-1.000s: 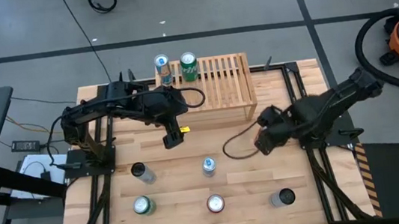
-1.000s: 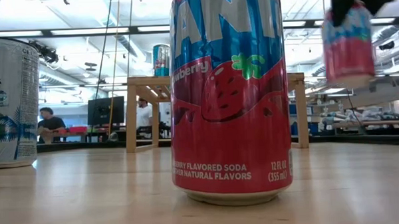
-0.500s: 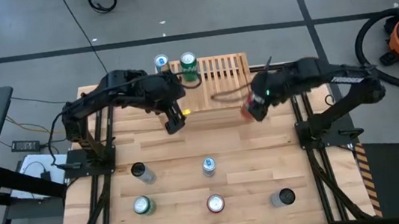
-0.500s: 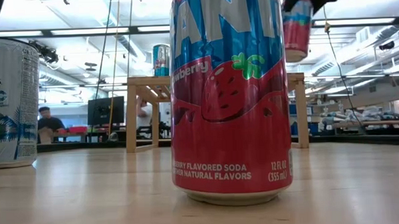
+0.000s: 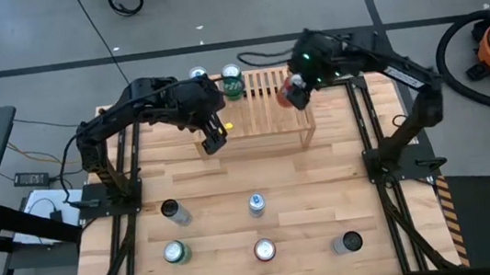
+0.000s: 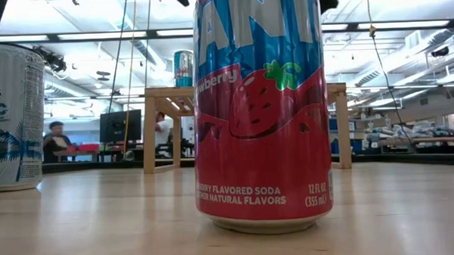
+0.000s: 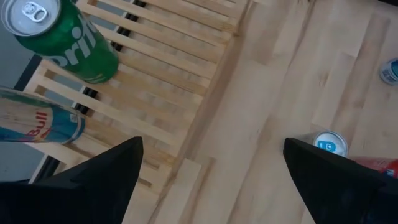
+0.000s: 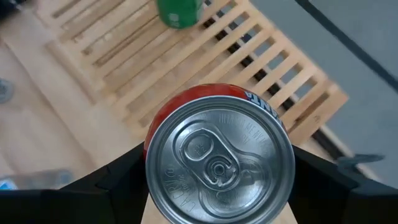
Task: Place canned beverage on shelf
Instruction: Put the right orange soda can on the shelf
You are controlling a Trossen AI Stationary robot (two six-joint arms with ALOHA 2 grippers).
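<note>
Right claw [image 5: 297,93] holds red can [image 8: 219,155] upright over shelf [image 5: 271,107].

right hand [image 5: 296,92] carried red can [image 5: 293,91] over shelf [image 5: 265,107], left hand [image 5: 211,142] moved slightly toward the back

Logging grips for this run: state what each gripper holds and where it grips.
Right gripper holds a red can by its sides, near the top, above the shelf. Left gripper is open and holds nothing.
</note>
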